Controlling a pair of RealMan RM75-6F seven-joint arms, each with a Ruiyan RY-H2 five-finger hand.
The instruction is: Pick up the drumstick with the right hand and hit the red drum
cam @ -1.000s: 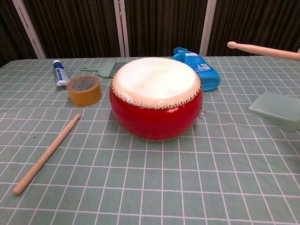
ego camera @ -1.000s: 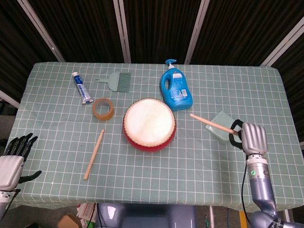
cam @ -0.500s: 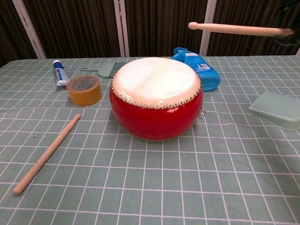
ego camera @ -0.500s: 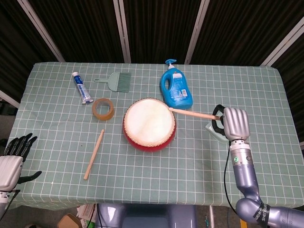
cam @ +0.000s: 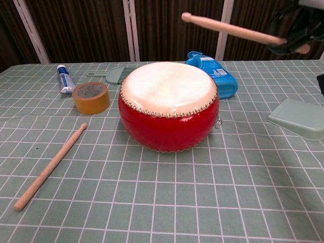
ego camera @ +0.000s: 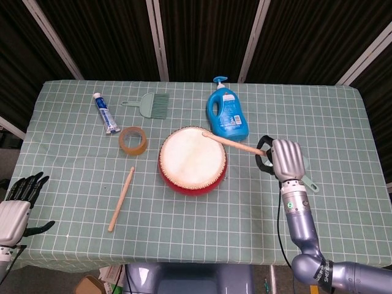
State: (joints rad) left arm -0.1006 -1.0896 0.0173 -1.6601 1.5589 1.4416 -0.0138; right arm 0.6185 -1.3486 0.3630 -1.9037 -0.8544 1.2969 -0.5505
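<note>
Right robot hand (ego camera: 283, 160) grips drumstick (ego camera: 231, 143) at butt end; stick raised, tip over right part of drum (ego camera: 193, 160) head, clear of skin in chest view. Chest view cuts right robot hand off at frame edge; only dark fingers (cam: 293, 31) show. Second drumstick (ego camera: 121, 199) lies on surface (ego camera: 73, 171) left of drum, near tape roll (ego camera: 133, 140). Green dustpan (cam: 298, 118) mostly hidden behind right robot hand in head view. Left robot hand (ego camera: 18, 202) at lower-left corner, partly cut off, fingers apart, holding nothing.
</note>
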